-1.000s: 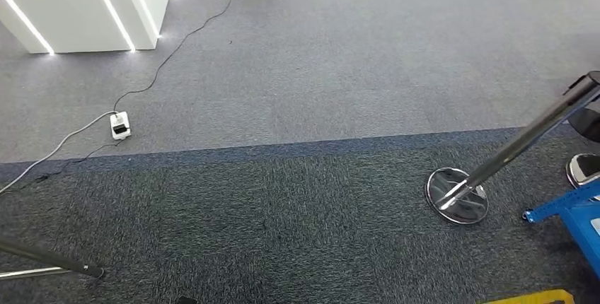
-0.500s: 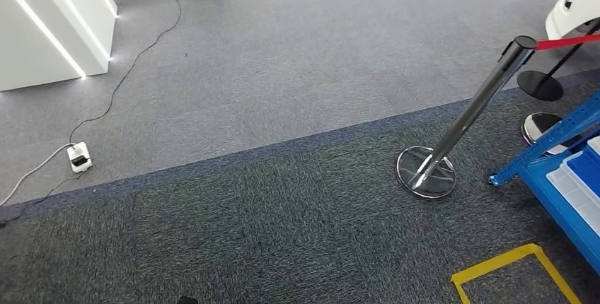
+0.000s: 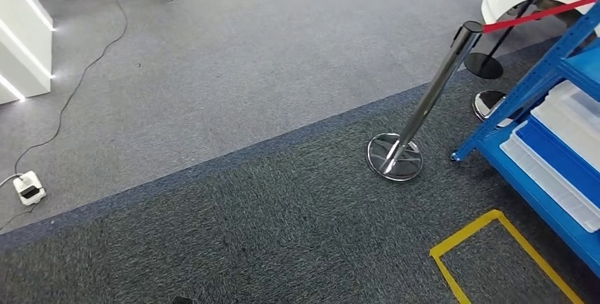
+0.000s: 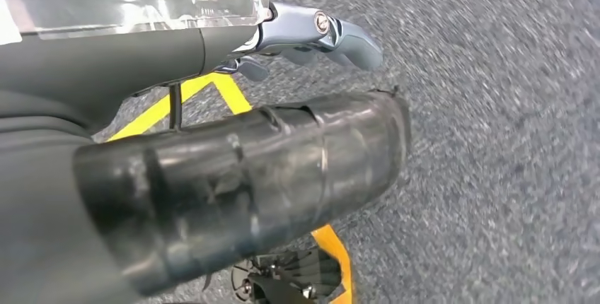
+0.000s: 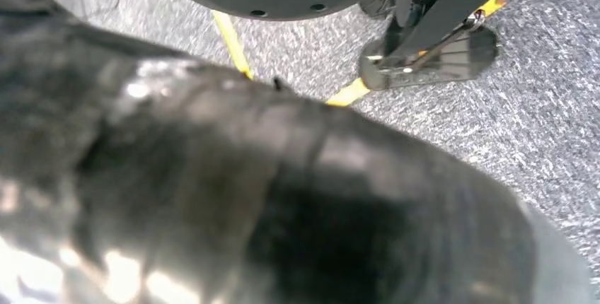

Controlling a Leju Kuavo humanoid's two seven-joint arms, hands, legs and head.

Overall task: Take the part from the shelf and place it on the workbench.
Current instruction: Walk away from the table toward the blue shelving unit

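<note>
A blue shelf (image 3: 520, 92) stands at the right edge of the head view, with flat white trays (image 3: 573, 117) and a blue tray (image 3: 559, 159) on its levels. I cannot make out a part in them. My left hand (image 4: 269, 170) hangs over grey carpet; its thick thumb lies across the left wrist view, its fingers (image 4: 318, 32) stretch out beyond, and it holds nothing. My right hand (image 5: 283, 198) is a dark blurred mass close to the right wrist camera, and its fingers are hidden.
A chrome stanchion (image 3: 424, 102) with a round base (image 3: 394, 157) and a red belt (image 3: 538, 14) stands just left of the shelf. Yellow floor tape (image 3: 467, 240) marks a box before the shelf. A power strip (image 3: 28, 187) and its cable lie far left.
The camera has turned to the right: the whole floor scene has slid left, and the blue shelf and yellow tape have come further into view.
</note>
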